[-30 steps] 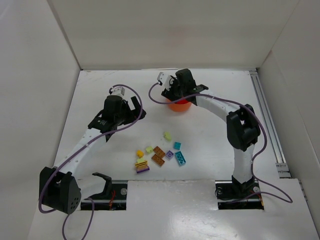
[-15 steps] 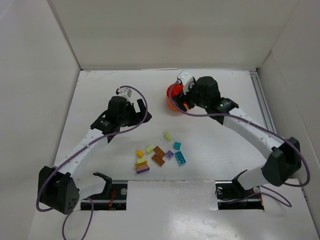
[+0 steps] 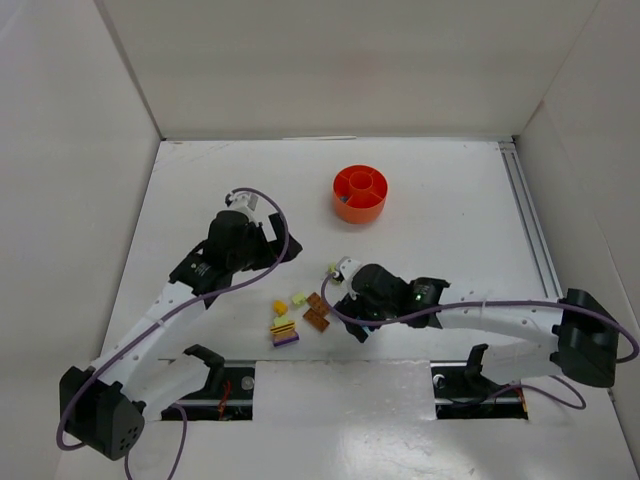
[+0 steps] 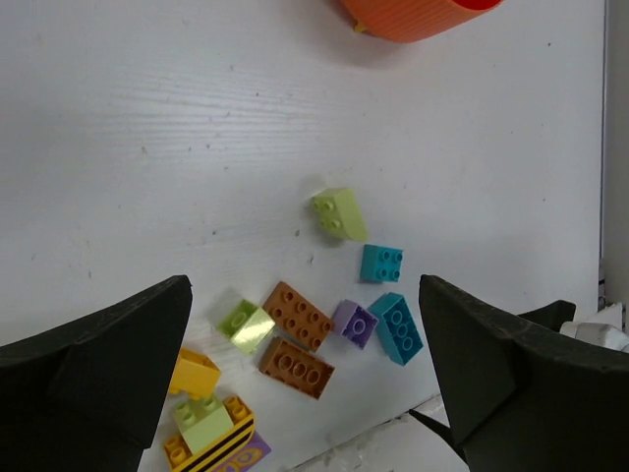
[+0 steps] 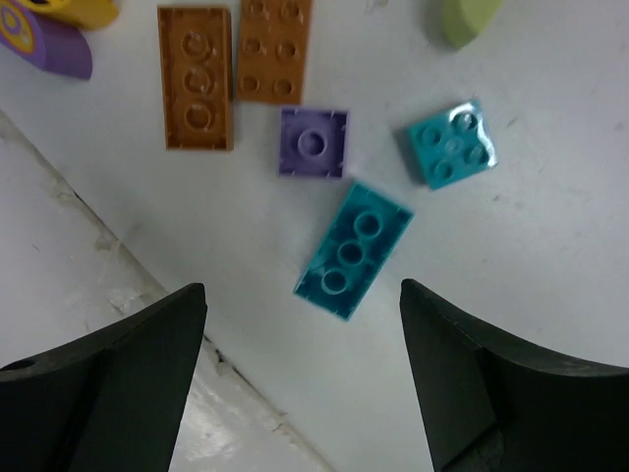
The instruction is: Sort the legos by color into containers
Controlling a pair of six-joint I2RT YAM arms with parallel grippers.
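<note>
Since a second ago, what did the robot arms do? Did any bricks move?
The right gripper swung back from the orange dish to the near side and now hangs open over the teal bricks, holding nothing. The left gripper shifted only slightly and is open too. The dish and all the bricks stayed where they were.

The dish [image 3: 360,193] is orange. I see teal bricks [image 5: 354,251], a purple brick [image 5: 313,143], orange-brown plates [image 5: 197,91], a pale green brick [image 4: 339,213] and a yellow-black striped brick [image 4: 224,442].
</note>
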